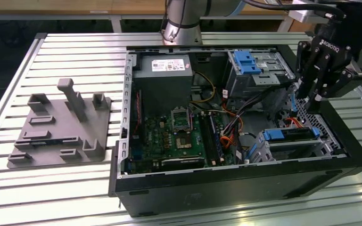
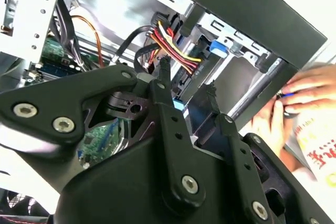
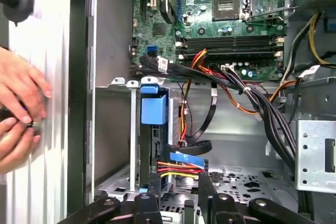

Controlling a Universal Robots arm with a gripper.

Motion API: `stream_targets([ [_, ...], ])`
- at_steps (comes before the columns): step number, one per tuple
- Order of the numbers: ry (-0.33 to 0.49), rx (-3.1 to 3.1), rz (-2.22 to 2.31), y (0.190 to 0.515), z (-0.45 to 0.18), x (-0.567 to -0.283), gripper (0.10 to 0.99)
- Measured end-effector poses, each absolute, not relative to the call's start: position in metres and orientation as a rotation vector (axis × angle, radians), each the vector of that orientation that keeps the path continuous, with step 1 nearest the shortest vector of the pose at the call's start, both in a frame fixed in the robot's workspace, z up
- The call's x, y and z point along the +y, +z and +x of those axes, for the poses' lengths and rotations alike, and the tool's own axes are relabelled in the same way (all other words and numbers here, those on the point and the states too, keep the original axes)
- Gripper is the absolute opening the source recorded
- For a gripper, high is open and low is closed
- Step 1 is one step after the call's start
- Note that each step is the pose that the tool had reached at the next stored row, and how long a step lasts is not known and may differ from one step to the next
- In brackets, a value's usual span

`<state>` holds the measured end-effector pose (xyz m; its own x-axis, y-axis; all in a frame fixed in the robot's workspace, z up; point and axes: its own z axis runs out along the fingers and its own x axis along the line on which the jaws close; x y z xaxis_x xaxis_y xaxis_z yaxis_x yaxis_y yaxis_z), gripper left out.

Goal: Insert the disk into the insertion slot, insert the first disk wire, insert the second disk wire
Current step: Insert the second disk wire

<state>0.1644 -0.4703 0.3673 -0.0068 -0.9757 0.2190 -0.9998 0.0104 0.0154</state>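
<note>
Gripper (image 1: 313, 96) open and empty above the seated disk (image 1: 291, 133).

In the exterior view the gripper hangs over the computer case (image 1: 231, 188) wall on the exterior view's right, with free air around it. The disk sits in the insertion slot (image 1: 294, 148) just below it. In the second wrist view the fingers (image 2: 168, 103) stand apart near the red-and-yellow wires (image 2: 176, 48). The arm's black body hides much, and a person's hand (image 2: 294, 108) rests outside the case. In the first wrist view the disk (image 3: 154, 109) stands edge-on in the slot (image 3: 113, 129) beyond the fingertips, crowded by wires. Whether the plugs are seated is hard to make out.
</note>
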Motion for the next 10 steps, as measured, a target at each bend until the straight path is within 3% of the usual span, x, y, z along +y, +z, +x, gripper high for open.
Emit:
stream_targets([
  [10,0.246,-2.089,2.071,0.3671,0.1628,-0.4665,0.416],
])
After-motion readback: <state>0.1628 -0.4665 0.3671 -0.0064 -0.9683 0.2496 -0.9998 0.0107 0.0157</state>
